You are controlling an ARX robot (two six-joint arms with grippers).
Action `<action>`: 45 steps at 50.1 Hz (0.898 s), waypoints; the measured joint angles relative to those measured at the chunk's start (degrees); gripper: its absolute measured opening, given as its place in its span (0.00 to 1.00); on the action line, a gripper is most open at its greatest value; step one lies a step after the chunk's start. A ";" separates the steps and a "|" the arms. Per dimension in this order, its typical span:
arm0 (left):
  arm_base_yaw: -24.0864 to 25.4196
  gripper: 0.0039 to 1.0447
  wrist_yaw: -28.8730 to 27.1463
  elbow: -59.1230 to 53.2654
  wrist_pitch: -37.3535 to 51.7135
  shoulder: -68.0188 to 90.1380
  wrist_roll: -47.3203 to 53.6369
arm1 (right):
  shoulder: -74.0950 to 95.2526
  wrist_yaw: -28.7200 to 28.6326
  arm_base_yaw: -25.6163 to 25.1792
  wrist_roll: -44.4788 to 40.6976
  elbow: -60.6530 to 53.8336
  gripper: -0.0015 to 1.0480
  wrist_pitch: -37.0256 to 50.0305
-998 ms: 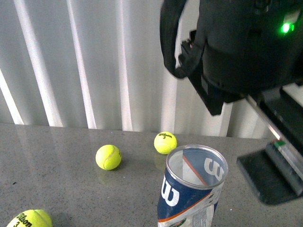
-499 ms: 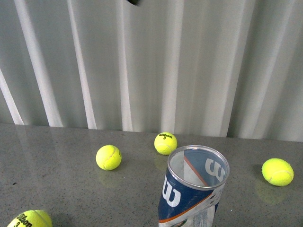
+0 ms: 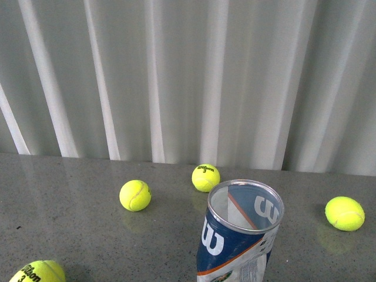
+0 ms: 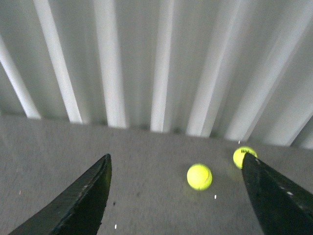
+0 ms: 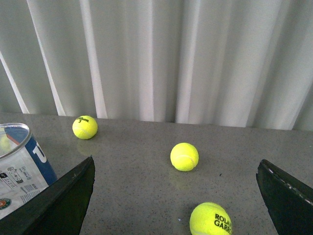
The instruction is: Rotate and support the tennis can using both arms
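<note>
The tennis can [image 3: 239, 235] stands upright on the grey table, open at the top, with a silver rim and a navy, white and orange Wilson label. It sits low and right of centre in the front view. It also shows at the edge of the right wrist view [image 5: 18, 166], beside one finger. No arm shows in the front view. My left gripper [image 4: 176, 196] is open and empty, its black fingers [image 4: 78, 205] spread wide over bare table. My right gripper [image 5: 176, 196] is open and empty, its fingers [image 5: 63, 205] wide apart.
Several yellow tennis balls lie on the table: two behind the can [image 3: 135, 195] [image 3: 205, 177], one to its right [image 3: 345, 212], one at the front left [image 3: 38, 273]. A ball marked Roland Garros [image 5: 211, 220] lies between my right fingers. White pleated curtain [image 3: 188, 76] backs the table.
One second ago a bulky black arm filled the upper right of the front view. It has left that view, uncovering the ball at the right. The can has stayed put.
</note>
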 joint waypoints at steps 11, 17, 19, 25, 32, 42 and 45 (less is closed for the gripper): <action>-0.37 0.35 -0.94 -19.32 12.50 -11.19 1.27 | 0.00 -0.02 0.00 0.00 0.00 0.93 0.00; -1.88 0.16 -2.16 -23.76 13.40 -13.25 1.57 | 0.00 -0.02 0.00 0.00 0.00 0.93 0.00; -3.65 0.09 -4.76 -24.96 13.62 -14.43 1.62 | 0.00 -0.02 0.00 0.00 0.00 0.93 0.00; -7.28 0.03 -7.91 -27.80 14.29 -17.49 1.70 | 0.00 0.00 0.00 0.00 0.00 0.93 0.00; -7.91 0.03 -8.00 -31.61 14.43 -20.76 1.79 | 0.00 0.00 0.00 0.00 0.00 0.93 0.00; -7.91 0.03 -8.11 -34.12 13.97 -24.33 1.81 | 0.00 -0.02 0.00 0.00 0.00 0.93 0.00; -7.91 0.03 -8.09 -34.71 13.66 -25.14 1.81 | 0.00 0.00 0.00 0.00 0.00 0.93 0.00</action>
